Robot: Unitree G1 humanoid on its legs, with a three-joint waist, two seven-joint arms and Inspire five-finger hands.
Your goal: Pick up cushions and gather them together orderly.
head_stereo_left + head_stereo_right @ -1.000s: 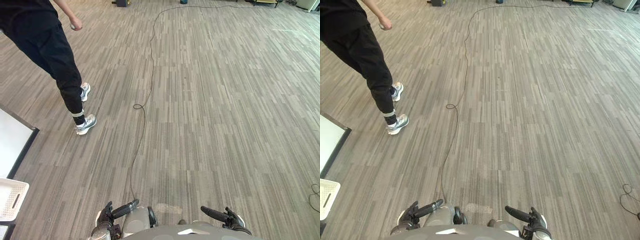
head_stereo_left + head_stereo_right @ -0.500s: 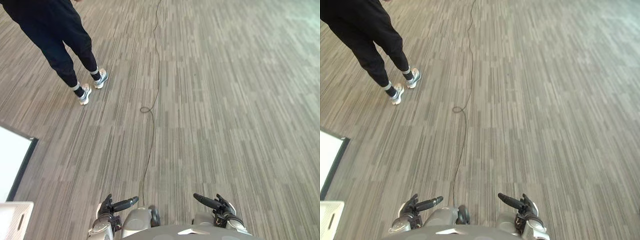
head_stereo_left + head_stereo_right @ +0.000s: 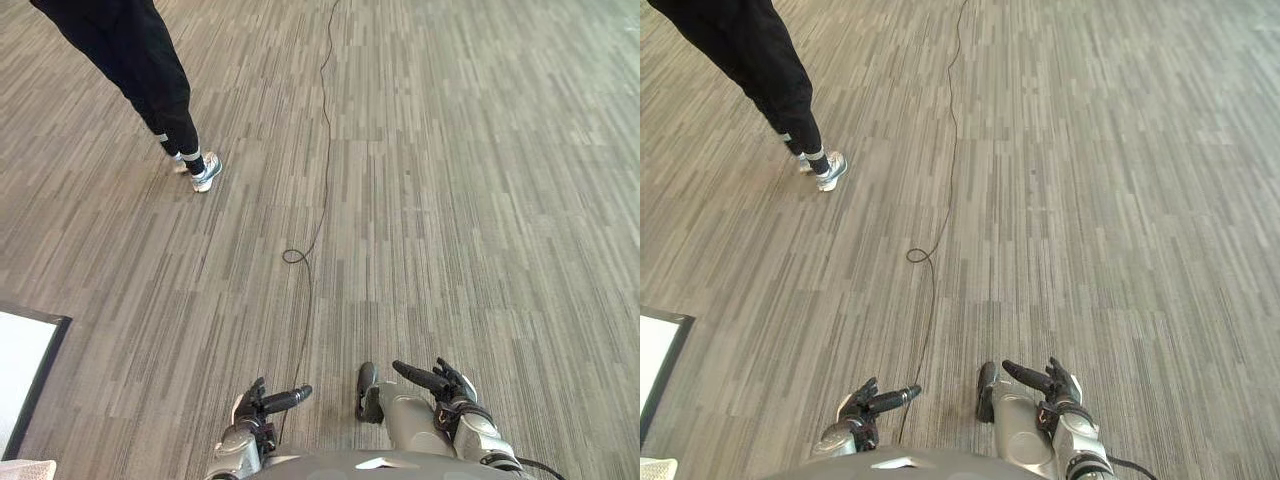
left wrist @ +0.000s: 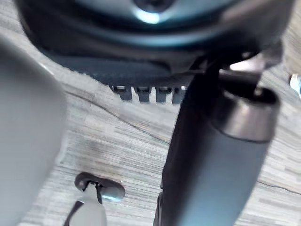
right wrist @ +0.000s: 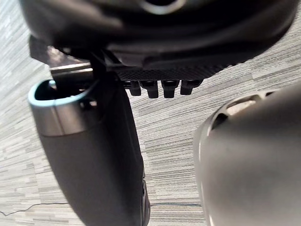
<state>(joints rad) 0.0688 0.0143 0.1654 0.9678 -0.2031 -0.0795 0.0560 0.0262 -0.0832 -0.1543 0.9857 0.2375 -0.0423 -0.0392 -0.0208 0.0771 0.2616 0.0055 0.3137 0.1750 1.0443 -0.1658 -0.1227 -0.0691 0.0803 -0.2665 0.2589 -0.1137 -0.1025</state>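
Grey striped plank-pattern floor (image 3: 480,200) runs wide and open ahead, a thin black cable lying on it in the robot's path. Person in black trousers (image 3: 140,60) with a grey-and-white sneaker (image 3: 205,172) stands ahead on the robot's left; flat white panel with a black frame (image 3: 20,365) lies on the floor at near left. Left hand (image 3: 258,402) and right hand (image 3: 448,388) hang low in front of the body, well apart, each with fingers relaxed and apart, thumb stuck out, holding nothing. Cushions: can't tell where they are or how they look from these views, so no read on colour, shape or how they'd handle. My read is that this is the search/approach stage, with no pickup started. Risks as I judge them: heading left puts the robot close to the person, and a step either way could mean contact; drifting near left could catch the panel's frame edge; with no target in sight, any heading chosen now is a guess and could waste travel. Head likely needs to scan before committing.
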